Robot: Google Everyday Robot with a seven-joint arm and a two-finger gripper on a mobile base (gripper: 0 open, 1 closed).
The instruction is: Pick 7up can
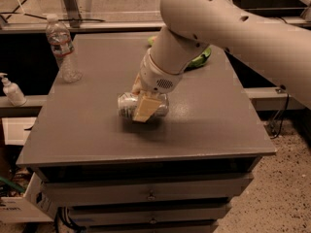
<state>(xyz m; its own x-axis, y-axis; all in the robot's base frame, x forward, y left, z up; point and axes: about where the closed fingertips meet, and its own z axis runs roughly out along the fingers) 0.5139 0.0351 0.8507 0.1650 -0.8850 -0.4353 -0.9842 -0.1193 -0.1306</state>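
Note:
The 7up can (126, 105) is held on its side near the middle of the grey table (87, 130); it looks silver-white and its lettering is not readable. My gripper (139, 102) reaches down over it from the white arm (218, 18). One tan finger (145, 108) lies across the can's near side and the other finger (137, 84) sits behind it. The jaws are closed on the can, which is just off the tabletop.
A clear plastic water bottle (62, 47) stands at the table's far left corner. A green snack bag (200, 58) lies at the back, partly behind the arm. A white pump bottle (11, 90) stands on a lower ledge to the left. Drawers (150, 194) sit below the table's front edge.

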